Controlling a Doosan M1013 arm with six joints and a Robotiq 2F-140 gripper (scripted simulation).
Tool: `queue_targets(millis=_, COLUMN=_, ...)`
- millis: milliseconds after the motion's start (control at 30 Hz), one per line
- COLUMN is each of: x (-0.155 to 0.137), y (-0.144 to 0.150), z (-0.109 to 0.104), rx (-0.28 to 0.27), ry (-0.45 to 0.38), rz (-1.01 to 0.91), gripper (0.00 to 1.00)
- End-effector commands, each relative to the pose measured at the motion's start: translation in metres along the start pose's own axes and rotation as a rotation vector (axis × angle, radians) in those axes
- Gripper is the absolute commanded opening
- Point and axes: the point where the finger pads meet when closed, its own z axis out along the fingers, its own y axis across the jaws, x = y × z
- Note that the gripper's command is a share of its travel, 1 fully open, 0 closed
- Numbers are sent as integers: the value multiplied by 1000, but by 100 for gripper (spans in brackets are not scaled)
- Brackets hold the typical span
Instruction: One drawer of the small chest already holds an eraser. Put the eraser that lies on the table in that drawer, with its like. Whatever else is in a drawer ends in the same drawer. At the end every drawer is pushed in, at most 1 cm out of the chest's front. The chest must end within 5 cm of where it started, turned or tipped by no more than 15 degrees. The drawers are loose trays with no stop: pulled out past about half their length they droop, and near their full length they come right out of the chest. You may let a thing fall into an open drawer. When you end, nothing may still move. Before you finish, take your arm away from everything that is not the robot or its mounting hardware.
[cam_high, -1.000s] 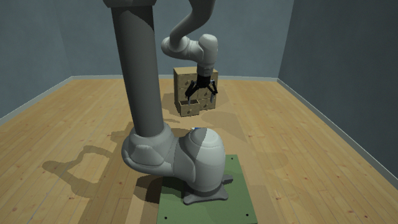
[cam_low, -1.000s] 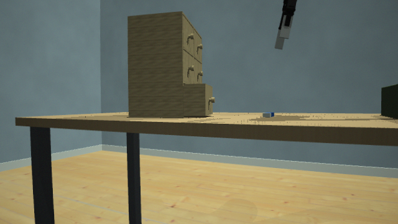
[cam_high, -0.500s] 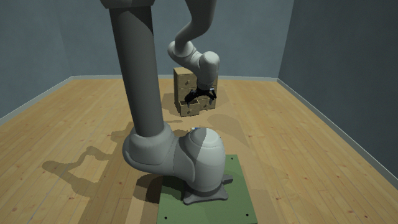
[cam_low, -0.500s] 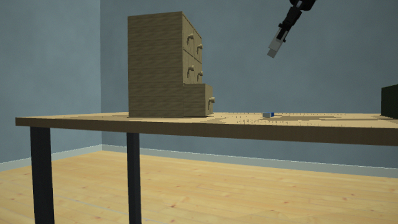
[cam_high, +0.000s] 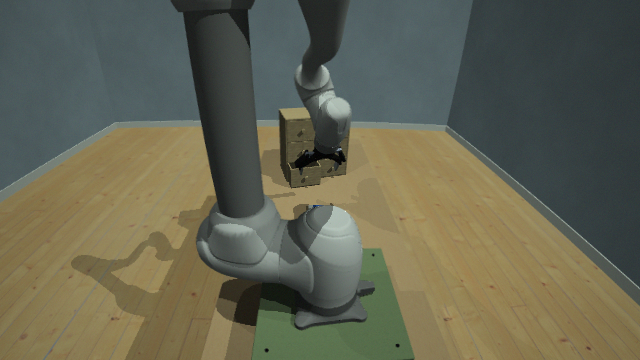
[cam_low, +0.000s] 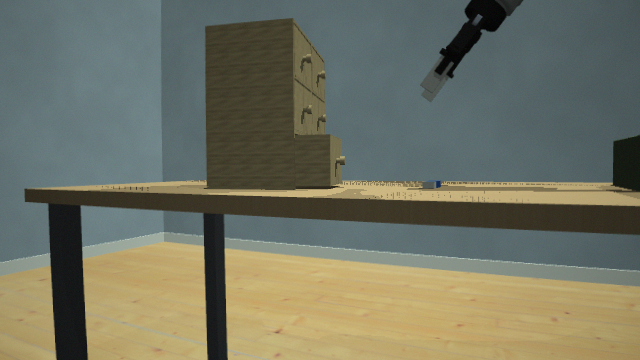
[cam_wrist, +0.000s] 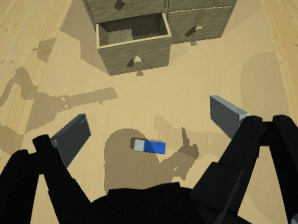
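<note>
From where I sit, the air between the eraser (cam_low: 431, 184) (cam_wrist: 149, 146) and my raised, spread gripper (cam_low: 434, 89) (cam_wrist: 148, 115) is open; towards the chest (cam_high: 284, 145) (cam_low: 250, 105) (cam_wrist: 202, 22), the pulled-out bottom drawer (cam_high: 305, 176) (cam_low: 314, 161) (cam_wrist: 134, 55) juts into my way, its knob (cam_high: 306, 178) (cam_low: 341, 160) (cam_wrist: 136, 60) foremost

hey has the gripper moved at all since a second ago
Yes. In the exterior view the gripper has swung its fingertips lower and nearer the chest.
</note>
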Motion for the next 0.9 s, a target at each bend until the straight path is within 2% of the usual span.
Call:
queue_targets(millis=0, x=2, y=-2, z=12, rx=70, ry=248, rz=-10, gripper=100)
queue_targets(millis=67, x=3, y=-2, z=17, rx=66, ry=278, rz=-8, gripper=100)
queue_targets(millis=433, x=7, y=-4, z=41, rx=62, ry=321, rz=6, gripper=100)
queue_targets(millis=767, x=8, y=-4, z=49, rx=84, ry=400, rz=9, gripper=100)
queue_targets(millis=800, x=8, y=-4, z=49, rx=86, ry=448, rz=8, gripper=100)
queue_targets(millis=867, x=8, y=-4, z=49, rx=85, ry=481, rz=6, gripper=100)
